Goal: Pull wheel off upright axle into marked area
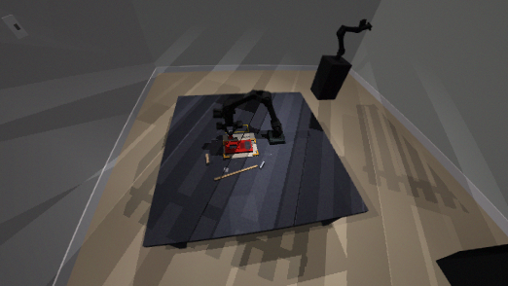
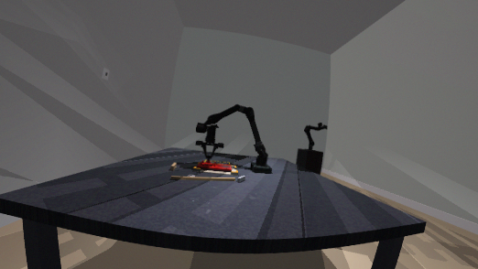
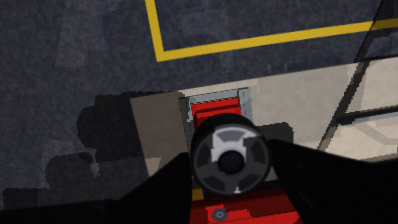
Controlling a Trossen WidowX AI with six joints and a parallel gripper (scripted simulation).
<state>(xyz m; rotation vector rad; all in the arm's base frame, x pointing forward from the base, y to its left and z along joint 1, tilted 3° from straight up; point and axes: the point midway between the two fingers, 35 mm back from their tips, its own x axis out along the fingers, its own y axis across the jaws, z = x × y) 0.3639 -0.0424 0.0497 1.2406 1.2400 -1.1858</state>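
Wheel: grey spoked disc with dark tyre and a dark centre bore, seen face-on in the wrist view, sitting over the red fixture on the pale base plate. Axle itself is hidden behind the hub; cannot tell whether the wheel has cleared it. Judged small, rigid and light; the tyre rim should offer friction, so gripping across the tyre's diameter looks right, and a straight pull along the axle should avoid binding.

Gripper: fingers closed against opposite sides of the tyre, holding the wheel at roughly half span.

Yellow outline of the marked area lies on the dark table just beyond the base plate.

Arm: arches up from its base, elbow high, wrist pointing straight down over the fixture.
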